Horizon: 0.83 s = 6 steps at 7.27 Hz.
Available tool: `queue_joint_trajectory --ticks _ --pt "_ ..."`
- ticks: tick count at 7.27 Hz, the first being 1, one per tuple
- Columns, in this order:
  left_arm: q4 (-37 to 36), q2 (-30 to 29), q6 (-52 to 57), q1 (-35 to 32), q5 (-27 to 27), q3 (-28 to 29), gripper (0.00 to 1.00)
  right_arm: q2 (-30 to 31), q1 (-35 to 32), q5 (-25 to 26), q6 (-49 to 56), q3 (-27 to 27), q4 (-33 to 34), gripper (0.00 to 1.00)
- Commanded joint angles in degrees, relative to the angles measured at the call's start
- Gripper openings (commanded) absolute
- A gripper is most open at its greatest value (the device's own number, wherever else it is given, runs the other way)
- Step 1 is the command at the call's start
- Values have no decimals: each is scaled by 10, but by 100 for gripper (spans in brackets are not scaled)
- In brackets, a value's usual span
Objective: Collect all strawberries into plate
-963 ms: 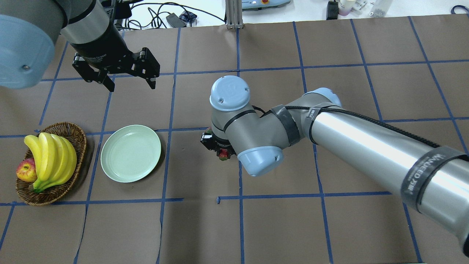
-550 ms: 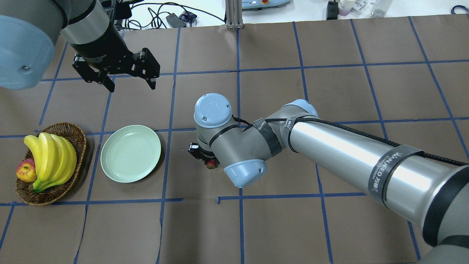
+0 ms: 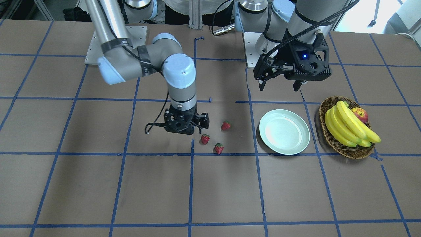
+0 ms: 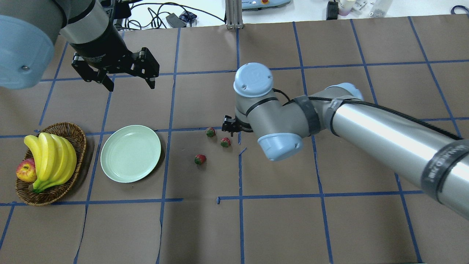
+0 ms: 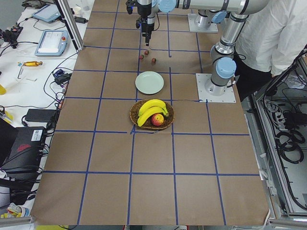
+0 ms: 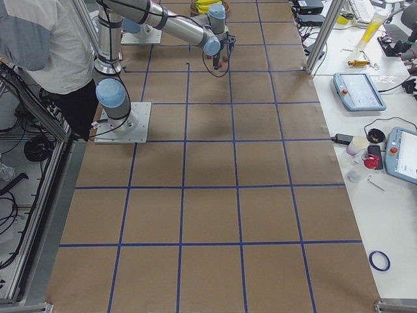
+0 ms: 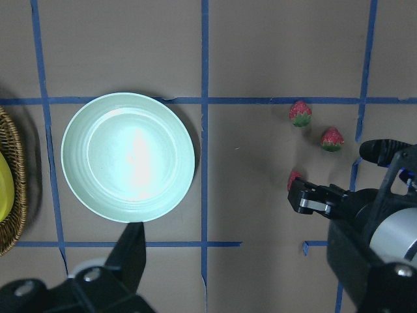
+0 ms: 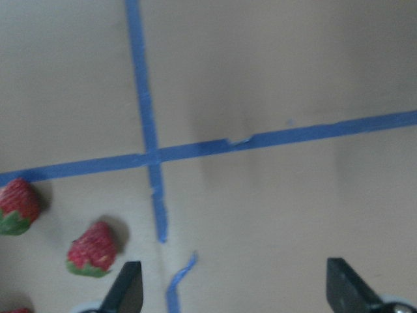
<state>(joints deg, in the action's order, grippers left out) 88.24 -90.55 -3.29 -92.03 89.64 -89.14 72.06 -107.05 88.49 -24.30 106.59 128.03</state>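
The right arm has swung back from the plate (image 4: 130, 153) since a moment ago, uncovering three strawberries (image 4: 225, 142). They are small, red and dimpled with green caps. All three lie loose on the brown paper bench (image 4: 205, 227), just right of the round, glossy mint plate. The right gripper (image 8: 238, 290) has its jaws spread wide and empty. The left gripper (image 4: 131, 86) has not moved, and its jaws are spread too.

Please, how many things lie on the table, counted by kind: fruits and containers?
Strawberries: 3
Apple: 1
Banana bunch: 1
Plate: 1
Basket: 1
Total: 7
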Motion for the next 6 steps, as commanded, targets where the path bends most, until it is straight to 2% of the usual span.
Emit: queue_joint_trajectory --ticks 1,2,3,4,5,6 --pt "-1 -1 0 0 0 -1 100 90 125 0 195 -17 -135 100" --pt "-1 -1 0 0 0 -1 100 96 153 -2 209 -62 -212 100" --pt "-1 -1 0 0 0 -1 100 99 166 1 252 -134 -307 100" --pt "-1 -1 0 0 0 -2 100 99 181 5 267 -204 -373 100" --pt "-3 -4 -3 0 -2 0 100 116 186 9 256 -236 -387 100" --pt "-3 -10 -14 -1 -2 3 100 135 192 12 258 -235 -388 100"
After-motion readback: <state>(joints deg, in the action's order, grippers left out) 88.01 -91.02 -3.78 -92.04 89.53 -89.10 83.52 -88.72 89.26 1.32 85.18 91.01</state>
